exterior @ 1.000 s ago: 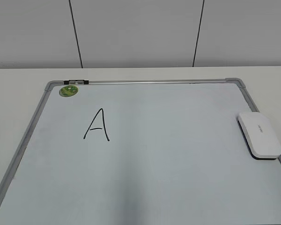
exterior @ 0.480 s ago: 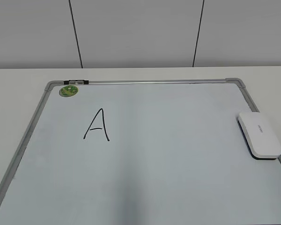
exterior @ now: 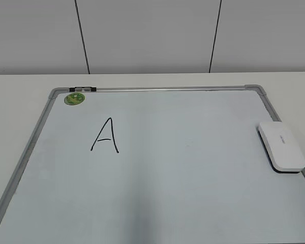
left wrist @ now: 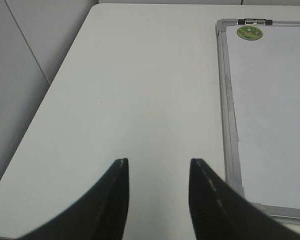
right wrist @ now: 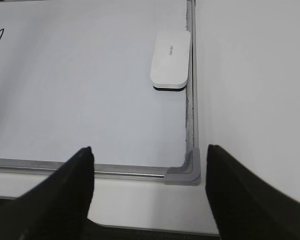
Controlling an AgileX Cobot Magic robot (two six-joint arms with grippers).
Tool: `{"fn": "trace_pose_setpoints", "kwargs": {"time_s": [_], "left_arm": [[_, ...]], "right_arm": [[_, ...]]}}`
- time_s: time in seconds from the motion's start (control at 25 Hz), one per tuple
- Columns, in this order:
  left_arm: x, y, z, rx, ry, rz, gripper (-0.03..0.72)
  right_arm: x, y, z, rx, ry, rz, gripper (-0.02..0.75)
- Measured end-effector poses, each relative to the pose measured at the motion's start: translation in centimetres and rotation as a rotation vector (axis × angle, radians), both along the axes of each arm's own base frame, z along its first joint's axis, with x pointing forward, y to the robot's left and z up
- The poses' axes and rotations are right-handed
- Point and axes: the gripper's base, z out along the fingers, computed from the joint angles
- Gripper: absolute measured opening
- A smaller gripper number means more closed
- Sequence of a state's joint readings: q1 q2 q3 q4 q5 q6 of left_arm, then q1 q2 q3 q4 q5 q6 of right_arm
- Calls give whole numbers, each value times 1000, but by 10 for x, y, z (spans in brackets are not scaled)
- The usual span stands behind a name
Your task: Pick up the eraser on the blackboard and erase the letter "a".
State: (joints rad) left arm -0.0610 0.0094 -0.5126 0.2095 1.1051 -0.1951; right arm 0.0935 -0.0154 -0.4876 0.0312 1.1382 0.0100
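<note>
**Stock at hand: board, eraser, one written letter**

1. My right gripper: dark fingers spread wide, nothing between them, hovering over the near right grey corner cap.
2. White rounded-rectangular plastic eraser with thin dark base: ahead of my right gripper, slightly to its right, lying flat against the board's right frame rail.
3. Large pale bluish-white dry-erase whiteboard with grey metal frame: flat on the white table.
4. Black marker letter, a tall capital "A": far ahead-left of my right gripper, well apart from the eraser.
5. Round green sticker: far ahead-right of my left gripper.
6. My left gripper: fingers moderately parted, empty, above bare table just left of the board.
</note>
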Motion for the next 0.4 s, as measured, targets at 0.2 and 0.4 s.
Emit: {"fn": "trace_pose_setpoints", "kwargs": {"time_s": [0.2,0.4], "left_arm": [[0,0,0,0,0,0,271],[0,0,0,0,0,0,263]], "right_arm": [[0,0,0,0,0,0,519],[0,0,0,0,0,0,519]]}}
